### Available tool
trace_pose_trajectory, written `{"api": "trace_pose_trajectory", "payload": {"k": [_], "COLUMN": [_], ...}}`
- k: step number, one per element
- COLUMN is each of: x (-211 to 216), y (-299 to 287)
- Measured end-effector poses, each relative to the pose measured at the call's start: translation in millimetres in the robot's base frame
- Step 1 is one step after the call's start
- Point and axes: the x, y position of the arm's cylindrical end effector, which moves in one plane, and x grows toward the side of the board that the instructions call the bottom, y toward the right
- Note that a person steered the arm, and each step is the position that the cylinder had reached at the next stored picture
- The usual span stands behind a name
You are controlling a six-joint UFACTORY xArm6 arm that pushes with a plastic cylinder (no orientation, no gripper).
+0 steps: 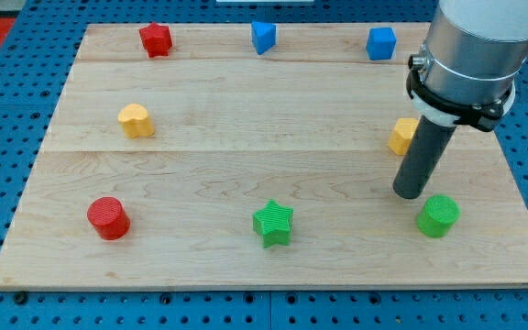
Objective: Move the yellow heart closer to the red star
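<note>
The yellow heart (136, 120) lies on the left part of the wooden board. The red star (155, 39) sits above it near the view's top edge, a little to the right. My tip (410, 193) is far off on the board's right side, just left of and above the green cylinder (438, 216). The rod hides part of a yellow block (401, 136) behind it. The tip touches no block that I can see.
A blue block (263, 37) and a blue cube (381, 43) sit along the top edge. A red cylinder (108, 218) is at the bottom left, a green star (273, 224) at the bottom middle. The board's edge (273, 284) runs along the bottom.
</note>
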Motion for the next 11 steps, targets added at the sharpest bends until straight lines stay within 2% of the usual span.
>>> {"api": "trace_pose_trajectory", "payload": {"k": [2, 4, 5, 6, 7, 8, 9, 10, 11], "x": [0.0, -25.6, -48.2, -65.2, -66.5, -91.9, -128.8, -147.1, -125.3], "y": [-3.7, -23.9, -65.2, -133.9, -228.3, -315.7, -326.2, -351.0, -369.1]}}
